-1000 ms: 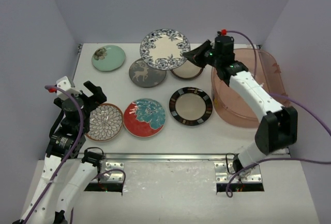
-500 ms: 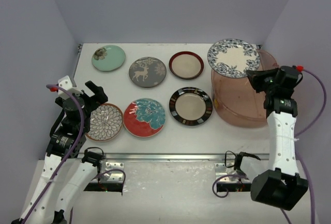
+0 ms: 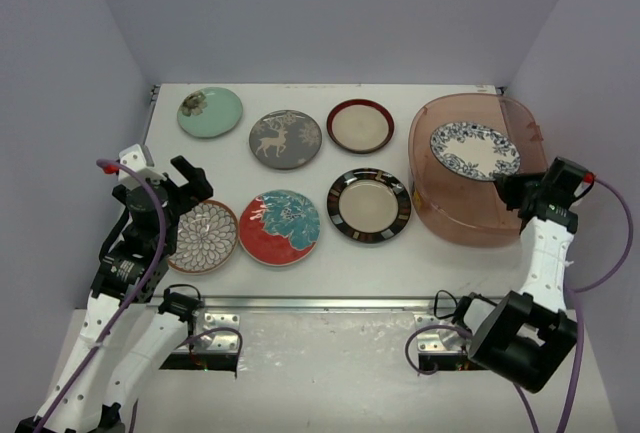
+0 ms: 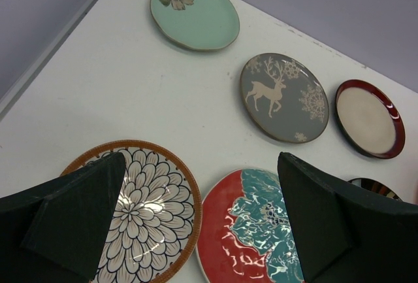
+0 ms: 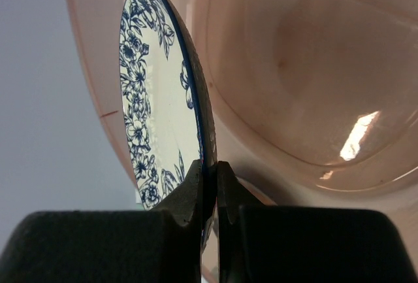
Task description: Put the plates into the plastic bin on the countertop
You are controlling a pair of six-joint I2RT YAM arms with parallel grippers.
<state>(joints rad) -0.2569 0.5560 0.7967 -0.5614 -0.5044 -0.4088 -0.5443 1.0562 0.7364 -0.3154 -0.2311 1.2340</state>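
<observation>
Plastic bin [image 3: 450, 211] sits at the right end of the tabletop [image 3: 220, 168]. Wide, low walls, easy target. How will the plates handle? — kim

Ceramic, so my guess is stiff, brittle and glazed slick, with real weight for a rim pinch. Six lie flat left of the bin. Maroon-rimmed plate [image 3: 360, 125] and black-rimmed plate [image 3: 369, 205] are nearest it. Deer plate [image 3: 286, 139] and red-teal plate [image 3: 279, 227] come next. Mint green plate [image 3: 210, 111] and petal plate [image 3: 202, 236] are farthest. The blue-white plate [image 3: 475, 150] hangs tilted over the bin's inside. — ravi

Where to grip? — kim

The raised rim. Nothing else is reachable on a flat-lying plate. A one-edge pinch could let it pivot, so I'd set it down low, no drop. — ravi

Arm poses? — kim

Right arm [image 3: 545, 253] comes up along the bin's near-right side, wrist turned in toward the bin's middle. Right tool [image 3: 508, 185] is clamped on the blue-white plate's rim; the wrist view shows the plate edge-on between the fingers. Can't tell if the plate touches the bin floor. Left arm [image 3: 130, 253] is well left of the bin. Left tool [image 3: 162, 188] hovers over the petal and red-teal plates, jaws wide apart, nothing between them. — ravi
</observation>
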